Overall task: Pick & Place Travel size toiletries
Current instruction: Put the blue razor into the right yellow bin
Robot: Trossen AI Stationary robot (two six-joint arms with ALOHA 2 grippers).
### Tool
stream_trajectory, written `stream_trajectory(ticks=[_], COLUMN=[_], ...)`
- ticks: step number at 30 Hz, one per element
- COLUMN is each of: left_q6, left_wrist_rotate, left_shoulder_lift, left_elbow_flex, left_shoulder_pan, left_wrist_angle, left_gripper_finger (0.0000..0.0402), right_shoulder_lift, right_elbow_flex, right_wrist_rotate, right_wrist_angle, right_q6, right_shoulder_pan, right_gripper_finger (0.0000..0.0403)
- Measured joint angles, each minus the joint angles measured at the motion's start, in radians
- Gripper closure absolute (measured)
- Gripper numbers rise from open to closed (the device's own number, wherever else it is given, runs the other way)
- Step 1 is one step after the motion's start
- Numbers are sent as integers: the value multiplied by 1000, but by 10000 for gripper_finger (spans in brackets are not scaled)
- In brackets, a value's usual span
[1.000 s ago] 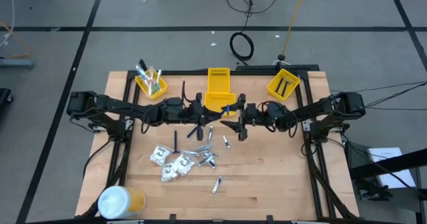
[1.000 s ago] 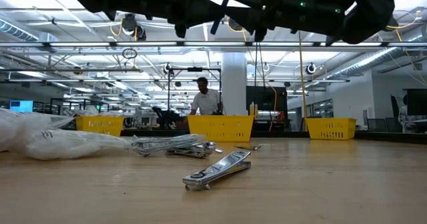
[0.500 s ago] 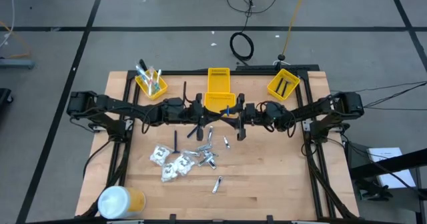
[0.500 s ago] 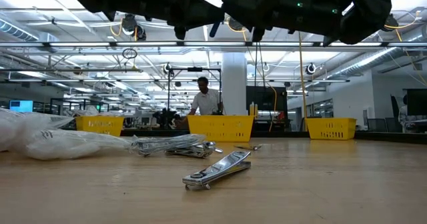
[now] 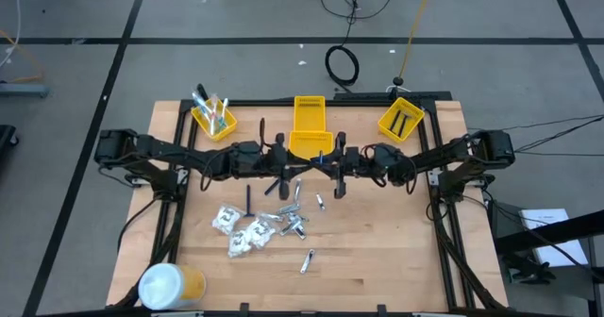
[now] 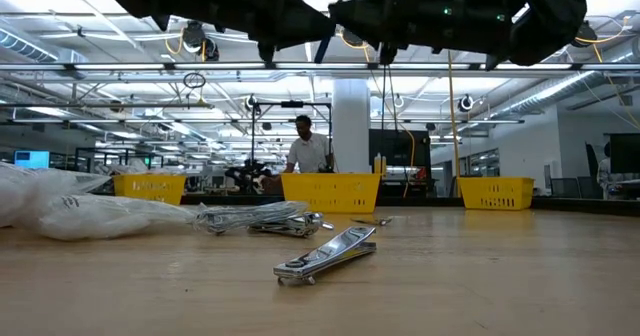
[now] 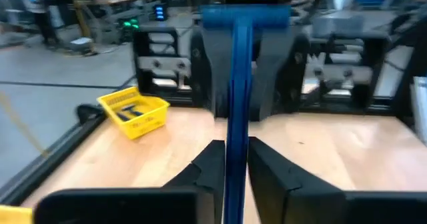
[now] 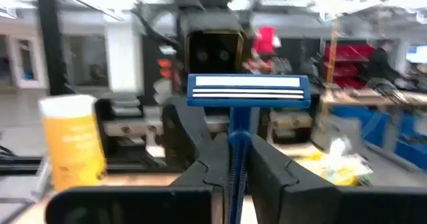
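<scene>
A dark blue razor (image 5: pixel 323 155) stands upright, head (image 8: pixel 248 91) up, high above the middle of the table, between my two grippers. My left gripper (image 7: pixel 235 154) reaches in from the table's left and my right gripper (image 8: pixel 238 151) from the right; only the right is shut on its handle. On the wood below lie white crinkly packets (image 5: pixel 241 230), small silvery pieces (image 5: pixel 293 218) and two more dark razors (image 5: pixel 248 199), each flat on the table. My left gripper is letting go of the razor's handle (image 7: pixel 237 134) between its two fingers, coming in about level from the table's left, fingers across the handle. The razor stands upright, clear of the table. My right gripper pinches the handle (image 8: pixel 238 134) just under the head, from the table's right, fingers across it.
Three yellow bins stand along the far edge: left (image 5: pixel 212 117) with toothbrushes, middle (image 5: pixel 310 119), right (image 5: pixel 401 119) with dark razors. A white-and-yellow cylinder (image 5: pixel 170 284) stands at the near left corner. A silvery piece (image 6: pixel 325 254) lies alone toward the near edge. A person (image 6: pixel 305 151) is in the room behind.
My right gripper's fingers have closed in on the razor's handle. Both arms have kept their places, and the razor stays upright between them.
</scene>
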Motion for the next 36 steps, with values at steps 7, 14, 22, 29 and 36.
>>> stream_trajectory(ticks=[7,14,22,29,36], left_q6=[68,102,71,1,-25], left_wrist_rotate=[-138,-276,-383,-428,-429], left_shoulder_lift=[-35,-132,-191,-149,-139], left_elbow_flex=[50,57,59,57,58], left_shoulder_pan=[-20,-27,-27,8,41], left_wrist_angle=[-116,-281,-454,-571,-562], left_gripper_finger=[215,143,124,124,124], right_shoulder_lift=[0,-52,-251,-471,-588], right_elbow_flex=[-1,-17,-134,-303,-448], right_wrist_rotate=[29,208,683,886,885], right_wrist_angle=[-147,-443,-731,-859,-764], right_q6=[37,42,140,277,276], right_shoulder_pan=[-71,-160,-248,-362,-457], right_gripper_finger=[380,380,380,373,379])
